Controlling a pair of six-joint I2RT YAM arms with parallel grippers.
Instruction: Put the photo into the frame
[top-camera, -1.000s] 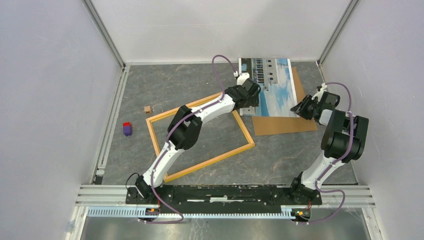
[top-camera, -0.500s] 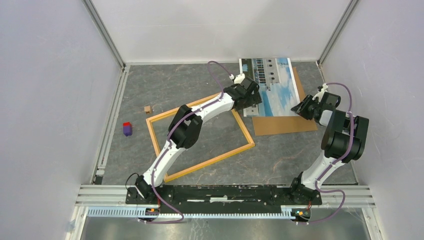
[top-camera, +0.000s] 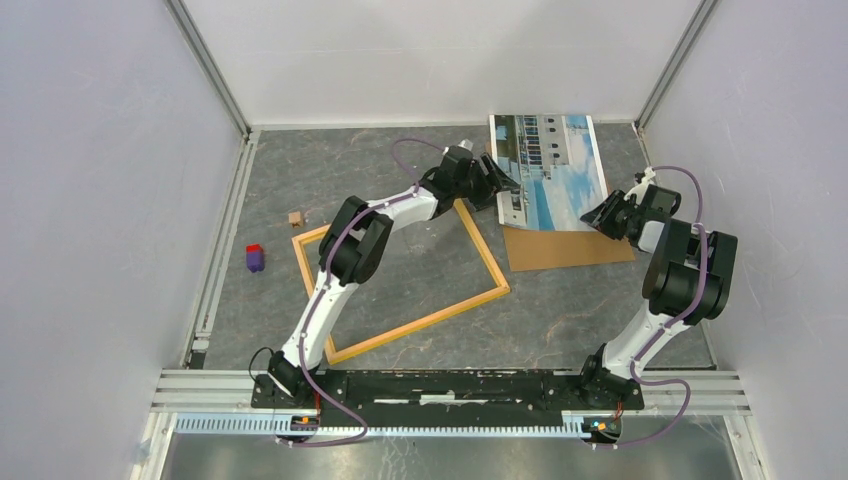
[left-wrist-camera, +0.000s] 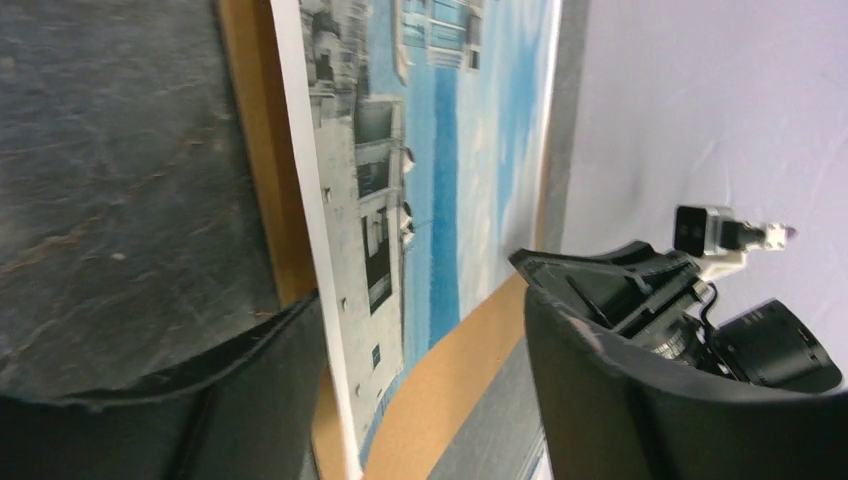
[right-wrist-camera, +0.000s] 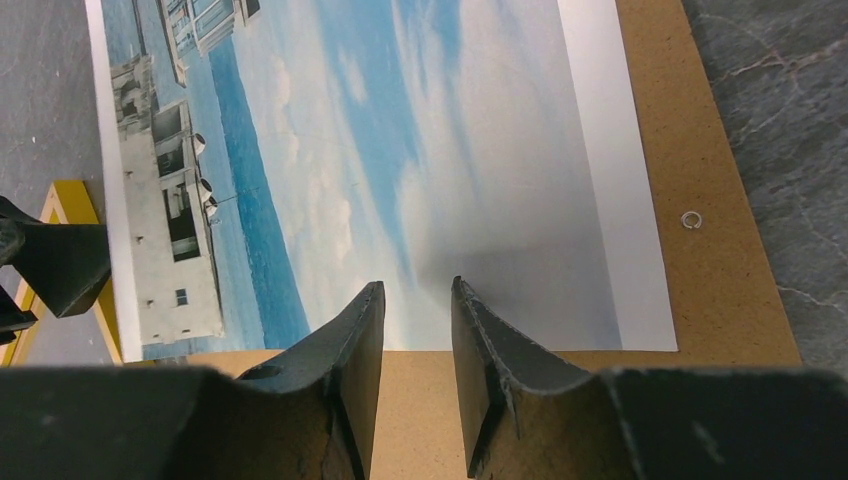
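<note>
Paper first: the photo (top-camera: 548, 170), pale building under blue sky, lay at the far right of the tabletop (top-camera: 330, 170). It sat on top of the brown backing board (top-camera: 565, 250) and close beside the frame (top-camera: 420, 324).

At the print's frame-side edge we had the left gripper (left-wrist-camera: 420, 290). Its jaws were wide apart with that white edge between them, and nothing was pinched yet. At the near edge we saw the right gripper (right-wrist-camera: 415, 290), its jaws only partly apart and nothing clamped between them. We could not tell whether its tips pressed on the paper.

We judged the step in hand to be the pick-up, with the placing not begun. The next move called for closing on that thin edge without creasing it. After that came lifting the print clear of the board and turning it to match the frame, which lay skewed to it.

And the frame itself? Only grey tabletop showed through its opening, with the left arm crossing above. Further left sat a small purple block (top-camera: 255, 258) and a tiny wooden cube (top-camera: 296, 217).
</note>
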